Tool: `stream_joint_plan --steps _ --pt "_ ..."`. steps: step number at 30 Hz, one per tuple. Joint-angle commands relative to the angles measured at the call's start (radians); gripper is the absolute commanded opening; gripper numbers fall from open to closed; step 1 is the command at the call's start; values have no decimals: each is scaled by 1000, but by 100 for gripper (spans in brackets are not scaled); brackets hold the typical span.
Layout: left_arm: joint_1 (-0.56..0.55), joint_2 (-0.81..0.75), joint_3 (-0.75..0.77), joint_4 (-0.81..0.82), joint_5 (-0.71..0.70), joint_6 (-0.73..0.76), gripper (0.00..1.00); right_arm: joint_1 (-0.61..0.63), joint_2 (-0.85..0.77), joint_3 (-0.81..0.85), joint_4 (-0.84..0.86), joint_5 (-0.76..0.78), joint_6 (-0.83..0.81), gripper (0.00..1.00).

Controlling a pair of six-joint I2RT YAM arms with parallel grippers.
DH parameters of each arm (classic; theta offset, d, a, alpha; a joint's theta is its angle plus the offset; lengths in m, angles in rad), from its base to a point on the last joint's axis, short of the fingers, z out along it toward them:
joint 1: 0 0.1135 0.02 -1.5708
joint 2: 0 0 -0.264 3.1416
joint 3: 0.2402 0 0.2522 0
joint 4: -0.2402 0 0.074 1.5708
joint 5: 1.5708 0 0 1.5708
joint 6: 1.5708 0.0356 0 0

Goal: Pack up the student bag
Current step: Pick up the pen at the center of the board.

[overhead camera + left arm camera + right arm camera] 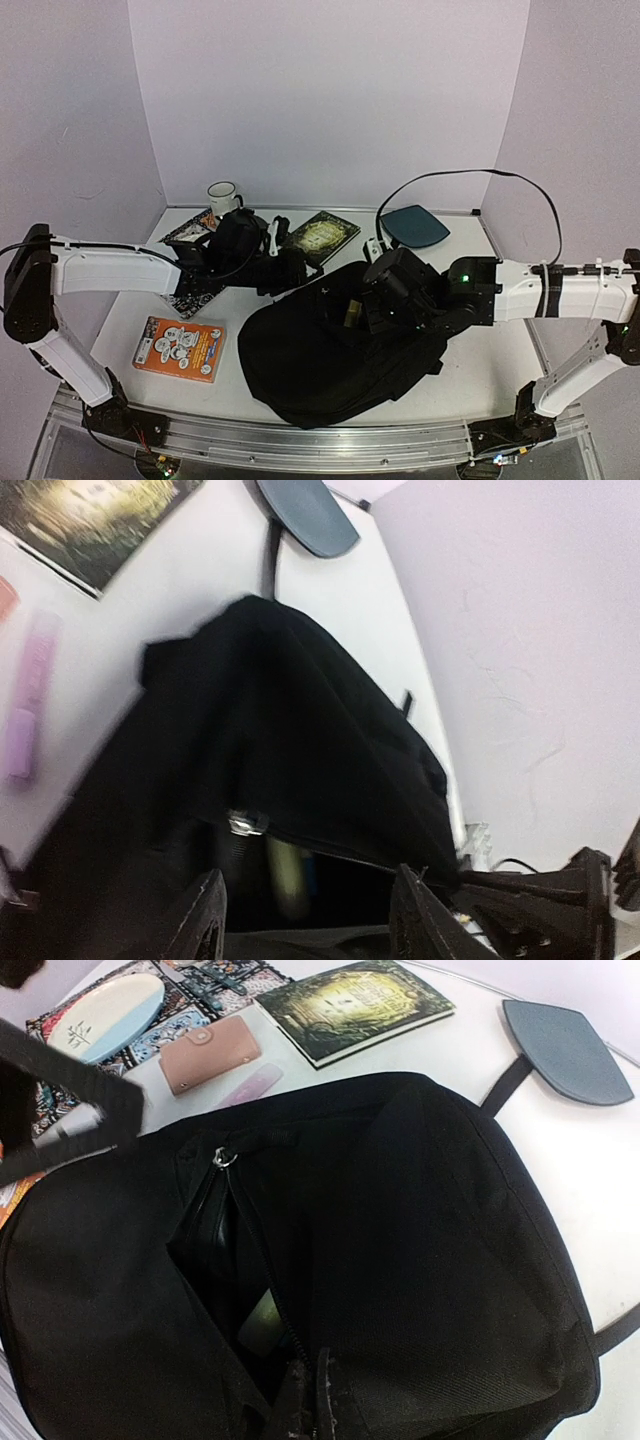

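Note:
The student bag (320,360) is a large black backpack lying flat at the table's middle front. Its main zip is parted, and a yellow-green item (262,1320) shows inside the opening. My right gripper (312,1405) is shut on the fabric edge beside the zip, at the near end of the opening; from above it (372,305) sits on the bag's top. My left gripper (312,920) is open just outside the opening with nothing between its fingers, at the bag's upper left corner (290,270). A silver zip pull (243,823) hangs at the opening's edge.
Behind the bag lie a green book (320,237), a dark-teal pad (415,225), a white mug (222,197) and a patterned placemat (185,232). A pink wallet (210,1053) and a pink stick (245,1088) lie near the bag. An orange box (180,348) lies front left.

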Motion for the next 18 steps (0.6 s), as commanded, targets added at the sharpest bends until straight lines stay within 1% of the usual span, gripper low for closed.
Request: stream_joint_plan --steps 1,6,11,18 --pt "33 -21 75 -194 -157 162 57 7 -74 -11 -111 79 37 0" --pt "76 43 135 -298 -170 226 57 6 -110 -24 -162 93 47 0" --pt "108 157 205 -383 -172 277 56 7 -129 -32 -178 85 47 0" --pt "121 333 323 -419 -179 324 56 7 -109 -14 -182 72 22 0"
